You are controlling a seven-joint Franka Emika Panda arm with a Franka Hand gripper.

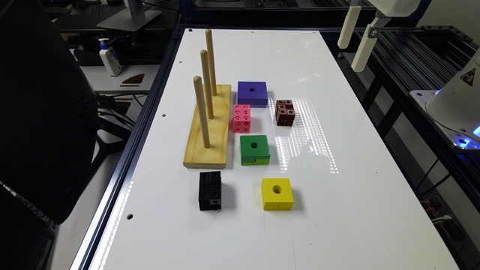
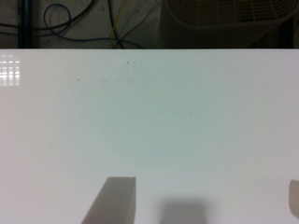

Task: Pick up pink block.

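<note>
Resting on white table (image 1: pixel 337 210), pink block (image 1: pixel 242 118) beside pegboard (image 1: pixel 208 131).

A white table (image 1: pixel 337 210) is carrying a wooden peg base (image 1: pixel 208 131) with three upright dowels. Sitting directly on it beside the base are the pink block (image 1: pixel 242 118), a purple block (image 1: pixel 252 93), a brown studded cube (image 1: pixel 285 112), a green block (image 1: pixel 255 150), a yellow block (image 1: pixel 277 194) and a black studded cube (image 1: pixel 210 190).

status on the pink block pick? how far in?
Nothing done yet: the pink block sits on the white table beside the wooden peg base, between the purple block and green block. In hand: the gripper hangs at the table's right edge, fingers apart over bare surface. Left: approach, descend, close, lift.
</note>
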